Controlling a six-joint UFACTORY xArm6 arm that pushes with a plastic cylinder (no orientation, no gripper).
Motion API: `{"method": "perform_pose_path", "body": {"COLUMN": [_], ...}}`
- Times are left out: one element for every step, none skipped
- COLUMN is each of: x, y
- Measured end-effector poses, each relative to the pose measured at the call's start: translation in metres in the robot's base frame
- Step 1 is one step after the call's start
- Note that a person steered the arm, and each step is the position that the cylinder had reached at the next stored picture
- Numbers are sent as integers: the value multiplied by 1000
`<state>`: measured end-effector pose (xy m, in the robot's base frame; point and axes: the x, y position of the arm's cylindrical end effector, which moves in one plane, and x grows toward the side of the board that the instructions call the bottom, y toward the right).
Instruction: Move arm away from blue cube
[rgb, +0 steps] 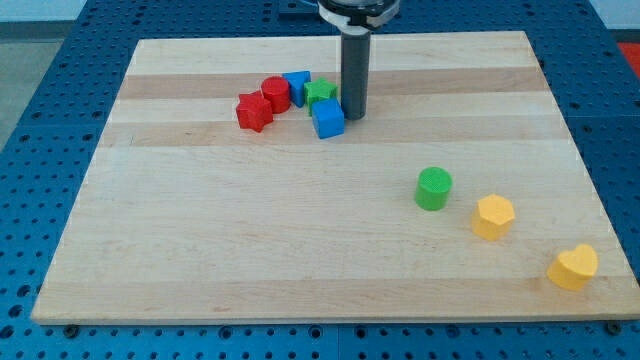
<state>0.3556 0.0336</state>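
Fingers I have none; my tip (354, 116) stands just beside the blue cube (328, 119), at its 3 o'clock.

A pale wooden board (300, 250) is laid over a blue perforated bench (40, 110) that shows on all sides. Near the view's top, left of centre, a cluster of five blocks is gathered: a red star-like block (254, 111), a red cylinder (276, 93) just beside it, a blue block (297, 86) (its exact shape cannot be made out), a green block (321, 95), and a blue cube (328, 119) at the cluster's lower right. Well apart, toward the view's lower right, a green cylinder (433, 188), a yellow hexagonal block (493, 216) and a yellow heart-like block (573, 266) are spread in a descending diagonal.
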Motion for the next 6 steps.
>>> {"method": "perform_pose_path", "body": {"x": [0,0,0,0,0,3], "y": [26,49,61,62,62,62]}}
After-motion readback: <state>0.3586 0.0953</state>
